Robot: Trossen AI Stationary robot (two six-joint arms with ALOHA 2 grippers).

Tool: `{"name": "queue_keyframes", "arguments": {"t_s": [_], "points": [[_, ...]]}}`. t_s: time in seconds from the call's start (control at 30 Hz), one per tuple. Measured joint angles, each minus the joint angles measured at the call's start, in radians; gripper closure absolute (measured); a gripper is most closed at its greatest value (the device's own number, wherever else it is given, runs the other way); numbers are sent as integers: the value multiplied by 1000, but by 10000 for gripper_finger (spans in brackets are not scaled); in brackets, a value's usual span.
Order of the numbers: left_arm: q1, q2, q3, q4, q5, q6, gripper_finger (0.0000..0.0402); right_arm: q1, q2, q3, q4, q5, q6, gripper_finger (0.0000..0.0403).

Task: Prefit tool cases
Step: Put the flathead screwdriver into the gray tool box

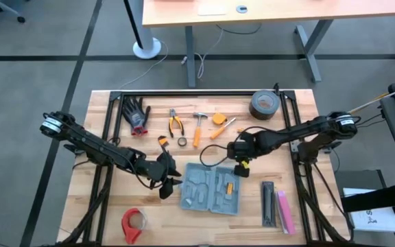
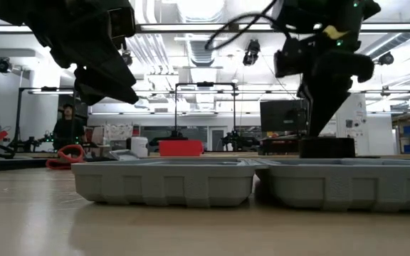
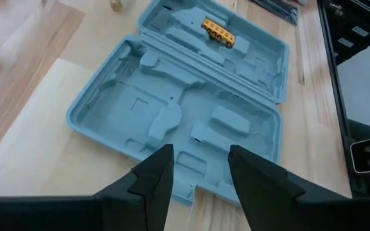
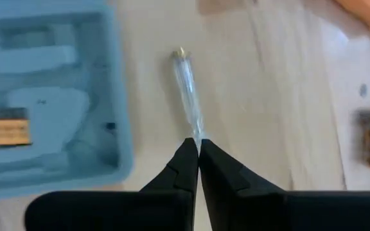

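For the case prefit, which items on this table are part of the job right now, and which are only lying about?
Part of the job:
- open blue-grey tool case
- yellow bit holder in its tray
- clear-shafted tool on the table below the right gripper

Lying about:
- black gloves
- pliers
- hammer
- grey tape roll
- red tape dispenser
- black and pink bars

Matt moulded plastic case (image 1: 211,189), pale wood table (image 1: 108,206)

One open tool case (image 1: 212,190) lies on the worktop (image 1: 115,206), holding one yellow bit holder (image 1: 229,187). Around it: one glove (image 1: 136,114), one pair of pliers (image 1: 175,124), one hammer (image 1: 198,127), two tape rolls, the black (image 1: 265,104) at one o'clock and the red (image 1: 134,223) at seven. Two bars, one black (image 1: 269,203) and one pink (image 1: 284,211), sit at four o'clock.
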Motion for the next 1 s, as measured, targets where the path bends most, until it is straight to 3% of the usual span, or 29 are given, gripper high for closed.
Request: {"name": "queue_keyframes", "arguments": {"t_s": [0.5, 0.67, 1.0], "points": [[0, 0, 0, 5, 25, -13, 235, -46, 0, -119, 32, 35, -73, 267], [0, 0, 0, 6, 25, -13, 237, -84, 0, -135, 59, 19, -118, 264], [0, 0, 0, 7, 24, -13, 233, -120, 0, -136, 133, -60, -156, 293]]}}
